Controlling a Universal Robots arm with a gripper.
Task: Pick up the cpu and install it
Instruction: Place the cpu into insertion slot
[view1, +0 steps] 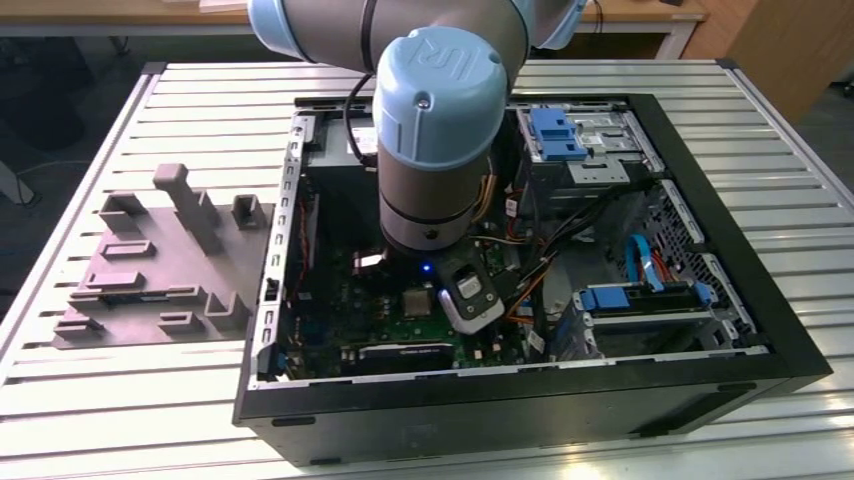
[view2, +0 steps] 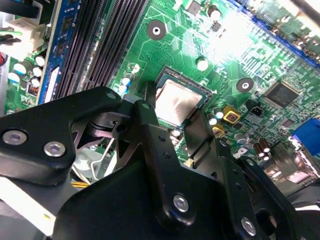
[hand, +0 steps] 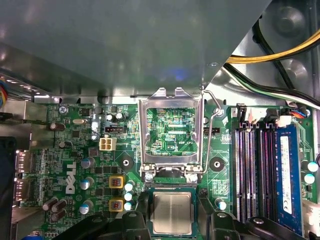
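Exterior view looks steeply down from mid-range onto the open computer case (view1: 534, 400); the arm (view1: 434, 130) blocks its centre. First wrist view faces the green board (hand: 75, 150) square-on, close. Second wrist view sits closer, oblique. Both wrist views share the cpu (view2: 177, 102) (hand: 171, 212).

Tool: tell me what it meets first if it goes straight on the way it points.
The silver chip, directly ahead of the tool at the socket of the green board; whether any gap separates them is unclear.
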